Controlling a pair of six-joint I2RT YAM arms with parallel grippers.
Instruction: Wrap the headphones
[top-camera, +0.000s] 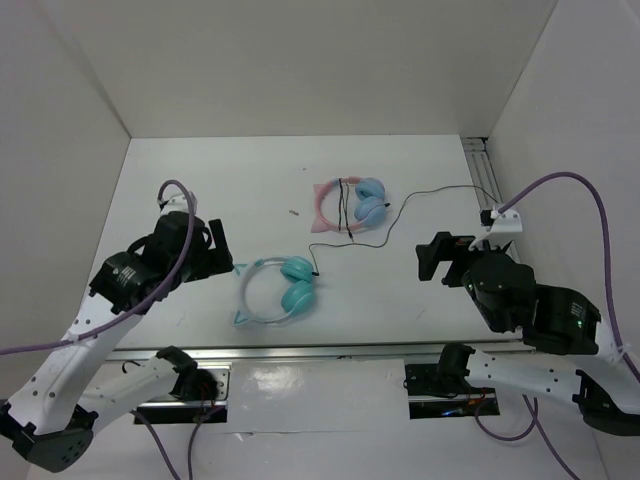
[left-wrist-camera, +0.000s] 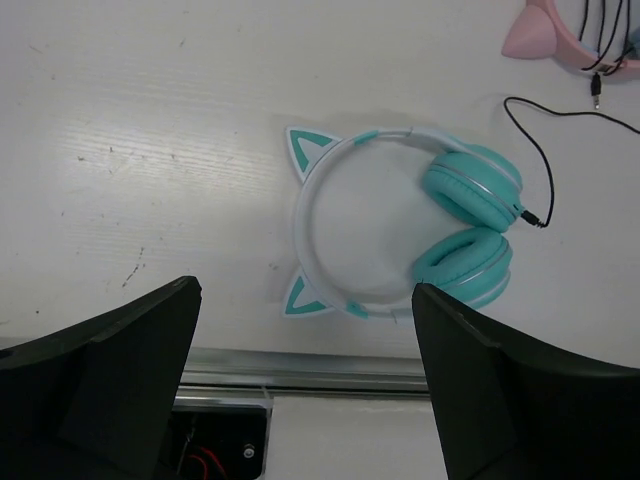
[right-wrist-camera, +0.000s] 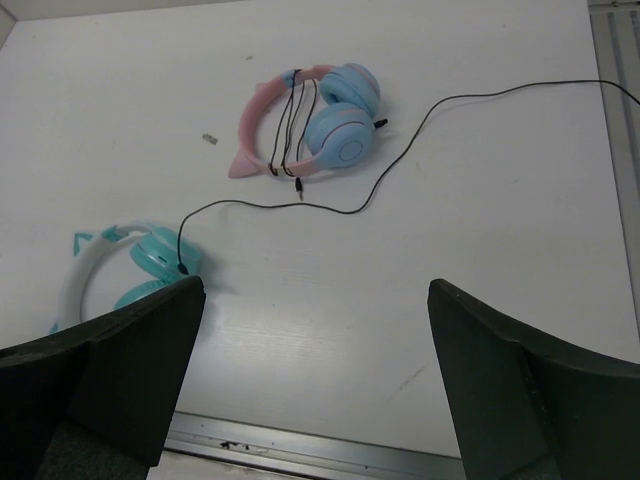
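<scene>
catches the headphones (top-camera: 278, 292) lying flat on the white table (top-camera: 200, 180) near its front edge, between the two arms, teal ear cups folded in side by side. shows their thin black cord (right-wrist-camera: 352, 212) not yet wound, running loose from one cup past the pink-banded pair (top-camera: 345, 205) and off toward the right rail; cannot tell from these views where its far end lies. finds the left gripper (top-camera: 222, 252) poised near the left side of the headband, jaws spread wide and holding nothing, and the right gripper (top-camera: 432, 258) well apart on the other side, likewise wide and empty. reads as the very opening of the job, with nothing grasped and no turn of cord laid. calls next, most likely, for steadying the headband with the left while reaching the right out to the slack cord, pinching so thin a line cleanly off the flat surface, then drawing it around the band without dragging the neighbouring pair.
</scene>
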